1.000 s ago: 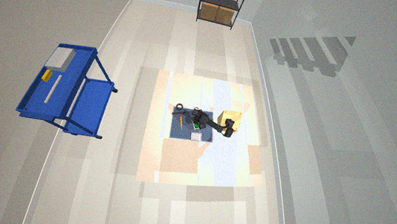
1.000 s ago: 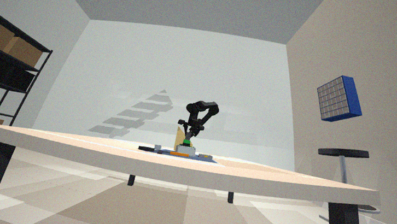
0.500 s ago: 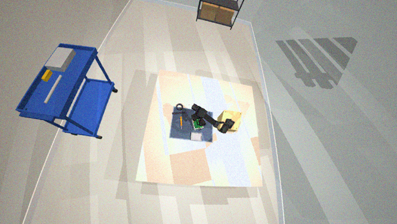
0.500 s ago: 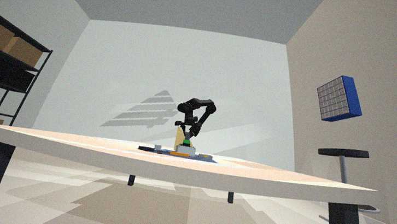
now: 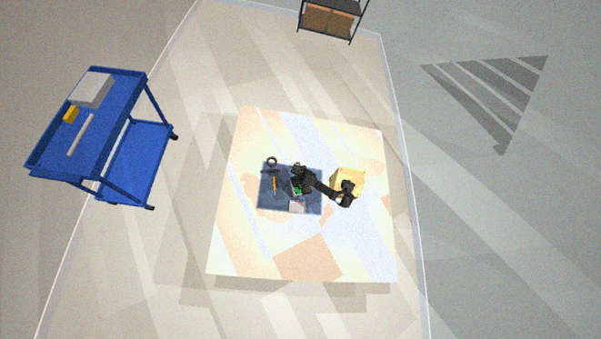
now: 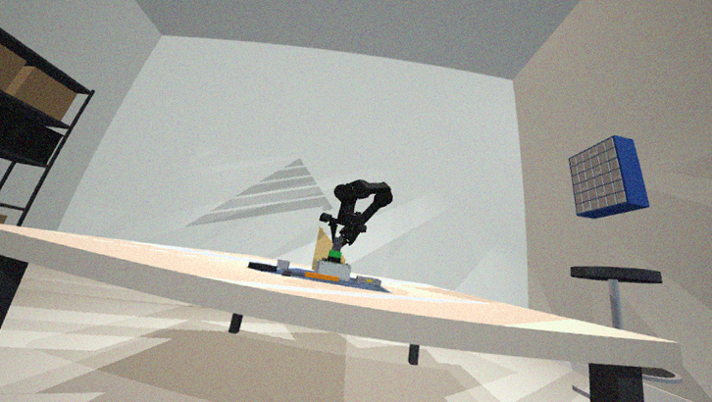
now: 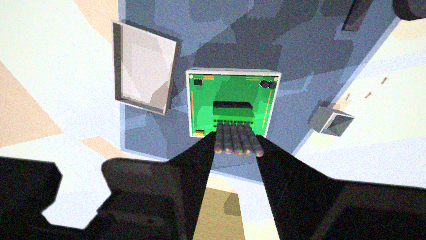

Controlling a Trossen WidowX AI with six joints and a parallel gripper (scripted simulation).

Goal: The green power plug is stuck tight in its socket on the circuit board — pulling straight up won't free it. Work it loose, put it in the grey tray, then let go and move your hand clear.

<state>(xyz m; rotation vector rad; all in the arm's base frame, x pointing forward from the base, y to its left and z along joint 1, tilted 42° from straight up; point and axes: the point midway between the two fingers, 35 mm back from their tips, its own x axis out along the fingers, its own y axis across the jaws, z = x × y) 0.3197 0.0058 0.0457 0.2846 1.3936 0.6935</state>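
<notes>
Wrist view: the hand [image 7: 235, 137] [image 6: 336, 244] pinches the green plug [image 7: 233, 116] [image 6: 334, 254], which is at the board [image 7: 200, 102]. The tray [image 7: 146, 70] [image 5: 296, 206] lies near the board, inward from the bench's [image 5: 244, 262] [image 6: 302, 309] edges.

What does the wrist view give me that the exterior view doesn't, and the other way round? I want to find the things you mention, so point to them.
Only wrist: the tray's interior [image 7: 147, 70], the circuit board's face [image 7: 231, 90] and the cable ends [image 7: 238, 151].

Only exterior: the arm's raised elbow [image 6: 372, 187], the black-topped stool [image 6: 616, 274] and the blue wall cabinet [image 6: 633, 170].

Both: the green plug [image 6: 334, 253] [image 7: 233, 116], shut between the gripper's fingers, its grey cables [image 6: 338, 243] [image 7: 235, 136], and the blue mat [image 6: 378, 287] [image 7: 165, 145]. Neither settles whether the plug is loose.
</notes>
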